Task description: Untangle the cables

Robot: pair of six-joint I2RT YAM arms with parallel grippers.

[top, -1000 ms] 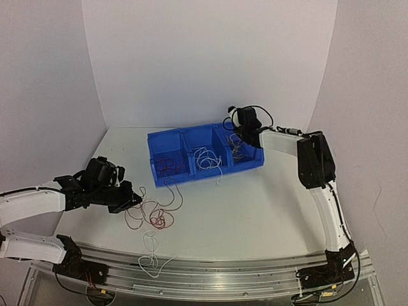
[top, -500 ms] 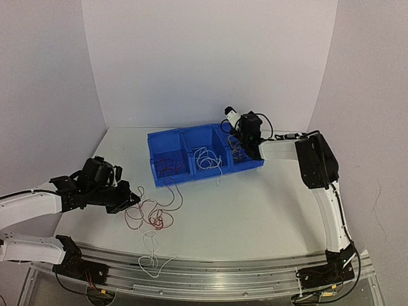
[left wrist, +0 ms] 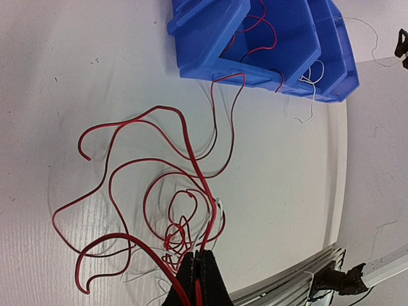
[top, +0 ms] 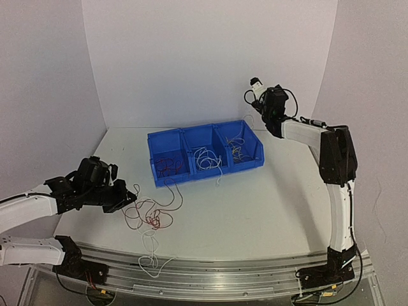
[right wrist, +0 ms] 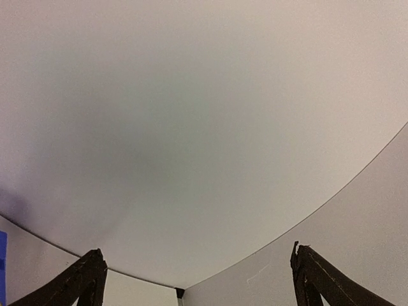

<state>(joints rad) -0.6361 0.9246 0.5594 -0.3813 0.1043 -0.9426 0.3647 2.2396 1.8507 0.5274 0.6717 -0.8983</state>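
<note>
- Top external view: the job looks partly done. The blue bin (top: 205, 153), at the far middle of the counter (top: 268, 210), holds sorted cables: dark red wires (top: 167, 167) in its left compartment, white wires (top: 207, 159) in the middle, yellow-orange wires (top: 237, 148) on the right.
- Work apparently left: a loose tangle (top: 152, 215) of dark red loops, with pale strands caught in it, lies on the counter near and left of the bin. A lone white wire (top: 150, 255) curls close to the counter's near edge.
- One red loop from the tangle rests on the bin's near wall at the left compartment, both its strands running back down into the tangle. A white end hangs over the same wall from the middle compartment.
- Left gripper (left wrist: 196, 274) is clenched on a dark red strand at the tangle's left side, low over the counter.
- Right gripper (right wrist: 196, 271) is raised high beyond the bin's far right corner, jaws wide apart and holding nothing, facing the back wall.
- Room to move: open counter lies right of the tangle and near the bin. The side wall stands close on the left, a metal rail (top: 210, 277) lines the near edge, and the right arm is close to the walls' far corner.
</note>
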